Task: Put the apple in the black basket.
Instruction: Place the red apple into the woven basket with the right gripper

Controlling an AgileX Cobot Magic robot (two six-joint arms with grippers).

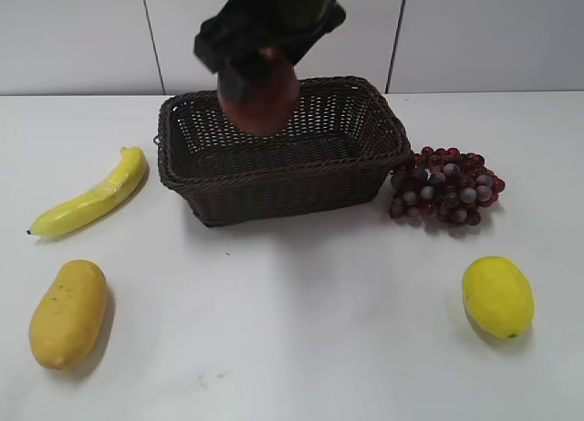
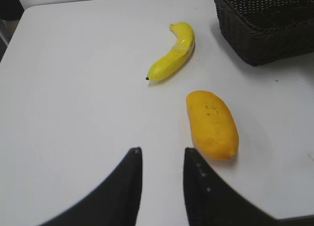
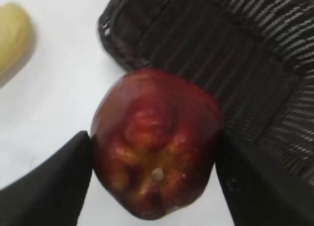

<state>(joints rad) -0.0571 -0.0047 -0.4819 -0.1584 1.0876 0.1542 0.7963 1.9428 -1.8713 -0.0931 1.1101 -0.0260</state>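
My right gripper [image 1: 260,78] is shut on the dark red apple [image 1: 263,106] and holds it in the air over the back left part of the black basket [image 1: 274,179]. In the right wrist view the apple [image 3: 154,167] sits between both black fingers, with the basket's woven wall [image 3: 235,54] behind and below it. My left gripper [image 2: 162,160] is open and empty, high over the white table, left of the basket corner [image 2: 265,30].
A yellow banana [image 1: 91,197] and an orange-yellow mango [image 1: 68,311] lie left of the basket; both also show in the left wrist view, banana [image 2: 174,54], mango [image 2: 212,123]. Dark grapes [image 1: 445,188] touch the basket's right side. A yellow lemon [image 1: 497,296] lies front right.
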